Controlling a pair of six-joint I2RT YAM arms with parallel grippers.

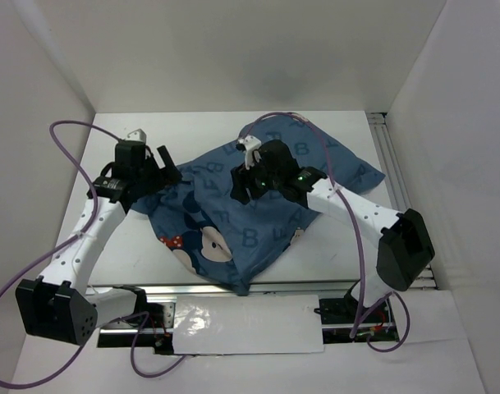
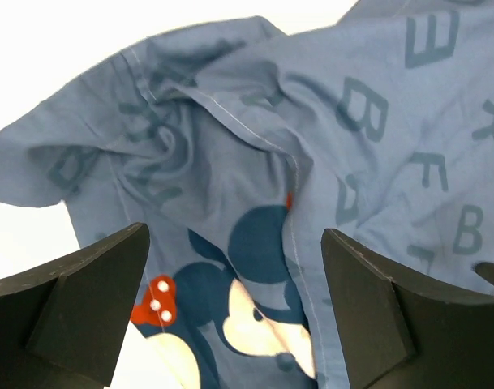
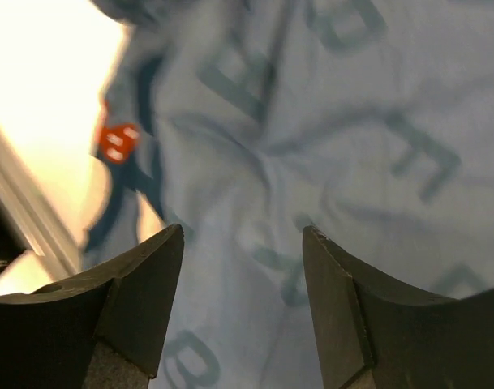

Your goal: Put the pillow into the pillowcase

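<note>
The denim-blue pillowcase [image 1: 258,222] with dark letters and mouse faces with red bows lies crumpled across the middle of the white table. It bulges at the far right. The white pillow is hidden from view. My left gripper [image 1: 169,167] is open above the pillowcase's left edge; in the left wrist view the folded hem and a mouse face [image 2: 263,316] lie between its jaws [image 2: 234,243]. My right gripper [image 1: 240,190] is open just over the cloth's middle; the right wrist view shows lettered blue cloth [image 3: 311,162] between its fingertips [image 3: 242,235].
White walls stand on the left, back and right of the table [image 1: 118,246]. A metal rail [image 1: 393,156] runs along the right edge. A strip of shiny plastic [image 1: 241,324] lies at the near edge between the arm bases.
</note>
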